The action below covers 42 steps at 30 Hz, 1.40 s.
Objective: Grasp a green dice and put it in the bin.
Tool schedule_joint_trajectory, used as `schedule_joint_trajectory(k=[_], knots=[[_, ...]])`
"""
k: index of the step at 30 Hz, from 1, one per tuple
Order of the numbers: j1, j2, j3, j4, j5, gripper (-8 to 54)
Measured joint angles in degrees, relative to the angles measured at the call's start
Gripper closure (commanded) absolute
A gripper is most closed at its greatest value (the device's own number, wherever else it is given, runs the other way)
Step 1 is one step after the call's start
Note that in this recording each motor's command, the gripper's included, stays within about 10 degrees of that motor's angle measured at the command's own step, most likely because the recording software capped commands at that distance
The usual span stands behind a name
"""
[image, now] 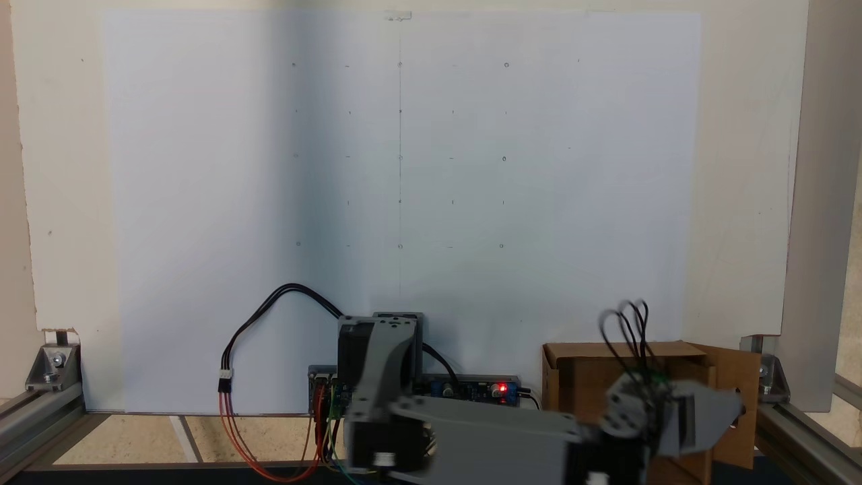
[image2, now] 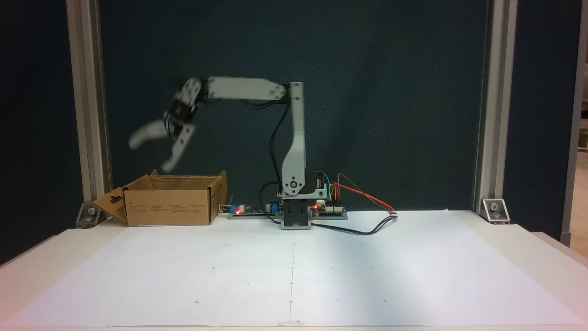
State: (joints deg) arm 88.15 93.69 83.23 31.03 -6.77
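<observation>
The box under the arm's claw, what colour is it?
Brown cardboard; the box shows best in the fixed view from the front.

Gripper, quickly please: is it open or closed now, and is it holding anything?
Gripper: open, jaws spread wide above the bin; nothing visible between them.

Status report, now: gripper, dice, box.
Gripper open, blurred, above the brown cardboard box. Nothing between the jaws; a speck of green beside the wrist, too small to identify. Seen from above, the arm partly covers the box.

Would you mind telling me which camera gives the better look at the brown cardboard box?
The side-on fixed view: the brown cardboard box sits unobstructed, flaps visible. From above, the box is partly hidden behind the grey arm.
</observation>
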Motion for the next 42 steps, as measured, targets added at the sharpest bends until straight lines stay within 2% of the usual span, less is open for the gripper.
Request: schedule_joint_trajectory(k=[4,8,17,23,29,38,42], knots=[[-16.44,9.40,0.00,-0.26,9.67,0.7],[-32.96,13.62,0.35,-0.26,12.83,0.6],[-70.31,24.35,24.26,-1.41,13.01,0.7],[-92.37,27.86,41.40,-15.91,13.01,0.4],[-90.62,35.95,53.79,-32.08,13.01,-0.3],[-80.60,35.95,70.93,-54.49,13.01,1.5],[-80.68,35.95,72.69,-63.72,13.01,2.2]])
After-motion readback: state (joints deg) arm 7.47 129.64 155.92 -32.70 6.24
